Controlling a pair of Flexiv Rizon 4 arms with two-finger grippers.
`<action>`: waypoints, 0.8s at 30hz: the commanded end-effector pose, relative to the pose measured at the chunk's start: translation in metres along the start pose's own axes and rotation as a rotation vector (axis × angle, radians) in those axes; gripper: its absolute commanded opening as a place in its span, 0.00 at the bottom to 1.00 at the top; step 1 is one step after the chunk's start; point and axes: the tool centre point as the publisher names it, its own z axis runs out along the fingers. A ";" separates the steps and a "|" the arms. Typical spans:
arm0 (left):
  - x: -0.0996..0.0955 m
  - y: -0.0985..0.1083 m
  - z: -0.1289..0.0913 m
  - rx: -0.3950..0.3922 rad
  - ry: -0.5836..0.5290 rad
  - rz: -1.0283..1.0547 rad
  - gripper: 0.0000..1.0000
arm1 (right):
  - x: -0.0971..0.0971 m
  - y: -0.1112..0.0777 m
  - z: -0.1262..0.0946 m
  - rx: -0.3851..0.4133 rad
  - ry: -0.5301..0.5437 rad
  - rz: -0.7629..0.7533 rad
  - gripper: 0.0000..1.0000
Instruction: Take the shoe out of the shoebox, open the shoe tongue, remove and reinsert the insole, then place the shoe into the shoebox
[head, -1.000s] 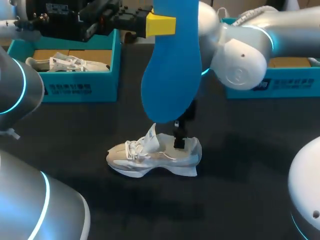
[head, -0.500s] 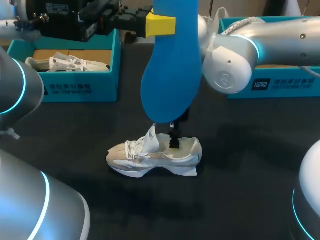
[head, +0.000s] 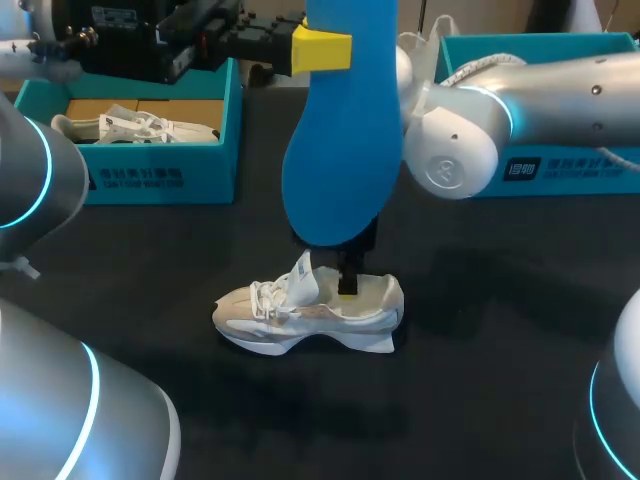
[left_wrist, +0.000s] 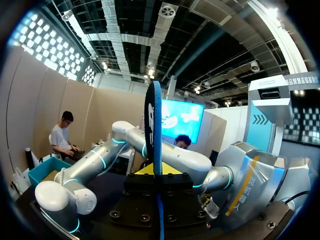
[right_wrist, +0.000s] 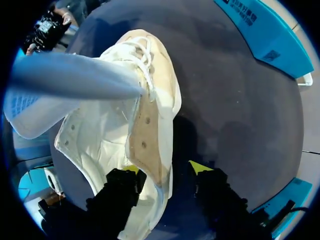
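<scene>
On my feed the head view is filled by a dark, nearly black worktop (head: 500, 340) with a matte, cloth-like surface. Light falls on it evenly from above, so I see only soft, blurred shadows on it.

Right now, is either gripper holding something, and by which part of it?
Left gripper holds the blue insole near its narrower end. Right gripper is open astride the shoe's side wall, holding nothing.

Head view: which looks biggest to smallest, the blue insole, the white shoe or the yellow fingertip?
1. blue insole, held up near the camera, so it may look extra big.
2. white shoe.
3. yellow fingertip.
</scene>
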 end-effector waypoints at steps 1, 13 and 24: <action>-0.001 0.000 0.001 0.002 0.003 0.001 0.00 | 0.003 0.000 -0.002 0.005 -0.002 0.001 0.00; -0.001 0.000 0.001 0.002 0.003 0.001 0.00 | 0.018 0.002 -0.024 -0.007 0.002 0.042 0.00; -0.001 0.000 0.001 0.002 0.003 0.001 0.00 | 0.036 0.017 -0.059 -0.048 -0.064 0.326 0.00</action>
